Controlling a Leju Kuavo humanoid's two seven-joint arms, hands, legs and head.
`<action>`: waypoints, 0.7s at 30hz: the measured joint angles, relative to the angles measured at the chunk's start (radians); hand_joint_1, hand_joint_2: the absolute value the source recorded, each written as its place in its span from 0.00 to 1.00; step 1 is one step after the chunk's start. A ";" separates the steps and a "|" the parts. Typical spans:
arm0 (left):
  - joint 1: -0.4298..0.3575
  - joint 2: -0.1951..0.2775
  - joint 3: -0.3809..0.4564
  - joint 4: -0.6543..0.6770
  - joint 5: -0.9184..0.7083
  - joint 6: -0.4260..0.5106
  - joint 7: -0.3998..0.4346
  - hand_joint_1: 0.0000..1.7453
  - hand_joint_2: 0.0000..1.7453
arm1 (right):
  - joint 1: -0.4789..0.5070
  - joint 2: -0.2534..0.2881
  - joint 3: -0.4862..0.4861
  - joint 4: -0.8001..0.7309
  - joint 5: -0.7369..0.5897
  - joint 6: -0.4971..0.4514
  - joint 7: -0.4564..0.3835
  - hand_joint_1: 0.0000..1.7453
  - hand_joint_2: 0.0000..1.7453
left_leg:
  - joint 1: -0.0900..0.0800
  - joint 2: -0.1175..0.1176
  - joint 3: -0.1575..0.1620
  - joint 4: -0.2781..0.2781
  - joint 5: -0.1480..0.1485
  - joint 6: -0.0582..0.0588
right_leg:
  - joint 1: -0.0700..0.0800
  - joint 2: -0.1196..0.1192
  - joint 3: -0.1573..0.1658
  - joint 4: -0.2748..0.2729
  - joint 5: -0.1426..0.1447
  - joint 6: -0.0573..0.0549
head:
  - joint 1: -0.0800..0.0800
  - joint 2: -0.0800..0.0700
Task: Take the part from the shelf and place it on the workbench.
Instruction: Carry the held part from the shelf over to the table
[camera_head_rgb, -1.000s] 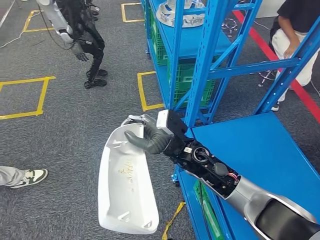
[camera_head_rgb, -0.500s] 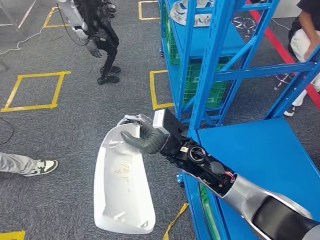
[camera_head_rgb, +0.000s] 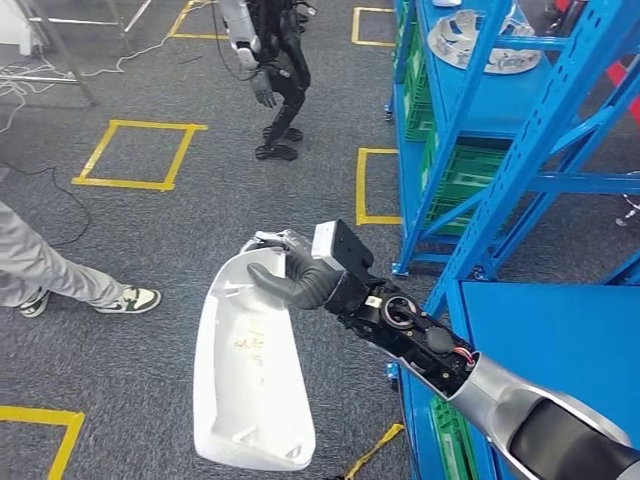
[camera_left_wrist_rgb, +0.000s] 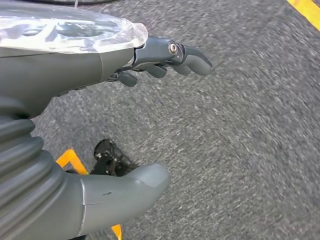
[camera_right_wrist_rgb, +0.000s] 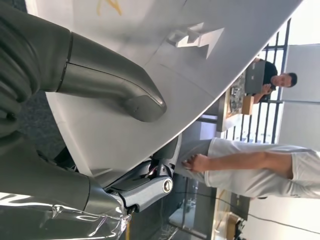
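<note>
Right hand (camera_head_rgb: 290, 272) grips the white part (camera_head_rgb: 249, 370) by its upper edge — left hand (camera_left_wrist_rgb: 113, 65) holds nothing, fingers apart.

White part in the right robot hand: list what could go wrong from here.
1. The right robot hand grips the white part only at its upper edge; most of it hangs free below, so it may swing or slip.
2. A person's leg and shoe stand close on the carpet; the hanging part could strike them during a turn.
3. The blue shelf post is right beside the arm and could be clipped.
</note>
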 joint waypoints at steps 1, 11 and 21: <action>-0.001 -0.001 0.000 0.000 0.000 0.000 0.000 0.00 1.00 | -0.001 0.000 0.000 0.000 0.000 0.000 -0.001 1.00 1.00 | -0.001 -0.013 0.000 0.001 0.000 -0.002 | -0.001 0.021 0.032 -0.073 0.031 -0.005 | -0.001 0.000; -0.001 -0.001 0.000 0.000 -0.006 0.003 0.001 0.00 1.00 | -0.006 0.002 0.001 0.002 0.006 0.005 -0.005 1.00 1.00 | -0.001 0.063 -0.148 0.265 -0.120 -0.048 | -0.002 -0.038 0.089 -0.190 0.061 -0.033 | -0.020 0.000; 0.000 0.000 0.000 0.000 -0.006 0.006 0.001 0.00 1.00 | -0.008 0.002 0.001 0.003 0.006 0.004 -0.006 1.00 1.00 | -0.004 0.109 -0.010 0.001 0.003 -0.020 | 0.007 -0.123 0.098 -0.179 0.036 0.000 | -0.012 0.000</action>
